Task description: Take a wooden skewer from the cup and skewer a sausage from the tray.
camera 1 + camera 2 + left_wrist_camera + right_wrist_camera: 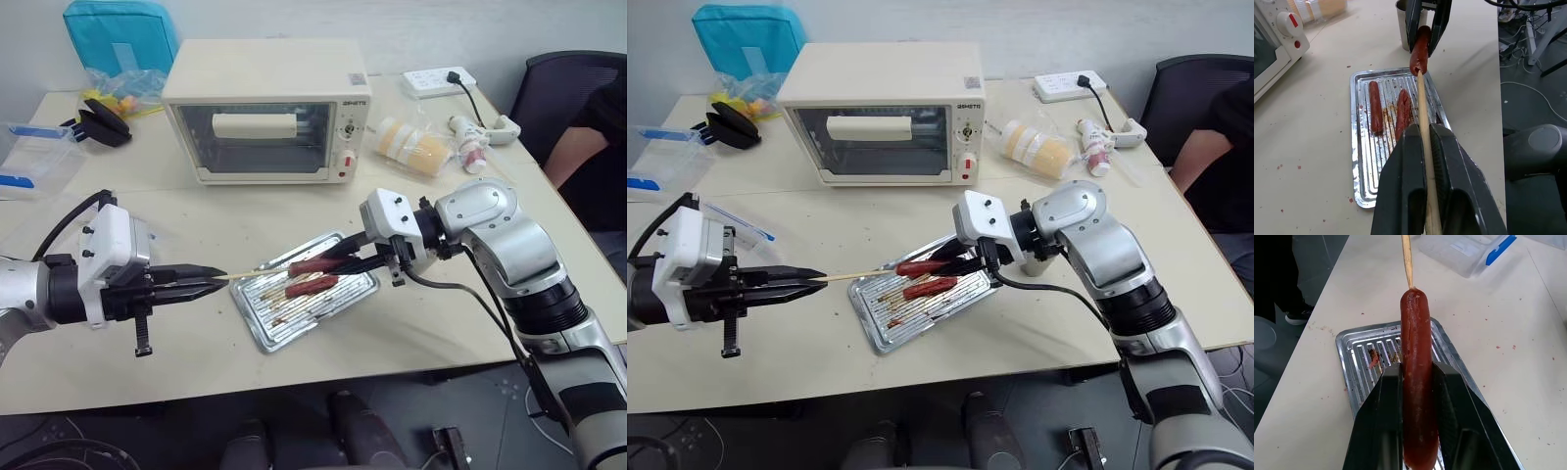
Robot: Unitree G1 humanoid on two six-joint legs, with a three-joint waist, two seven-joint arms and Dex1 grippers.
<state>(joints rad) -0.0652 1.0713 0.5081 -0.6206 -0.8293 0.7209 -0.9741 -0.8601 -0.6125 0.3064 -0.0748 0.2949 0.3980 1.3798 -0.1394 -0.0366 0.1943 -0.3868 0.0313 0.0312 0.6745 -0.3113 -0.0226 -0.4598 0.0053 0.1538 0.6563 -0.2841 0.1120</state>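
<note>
A: What stands around the tray (pixel 266 328)?

B: A toaster oven (pixel 266 108) on the far side, clear boxes (pixel 29 157) far left, the cup (pixel 1401 27) just beyond the tray's right end.

A: And the fingers?

B: The left gripper (pixel 201 282) is pinched on the skewer (pixel 257 271), its tip touching the sausage (pixel 1417 396) that the right gripper (pixel 345 262) clamps above the tray. Two sausages (pixel 1376 106) lie in it.

A: Room to move?

B: Bare counter (pixel 176 362) lies near and left of the tray, up to the near edge.

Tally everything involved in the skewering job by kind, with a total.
Sausages: 3, one in the right pincer (sausage), two on the tray ()
Wooden skewer: 1, in the left pincer
Tray: 1
Metal cup: 1
Total: 6
</note>
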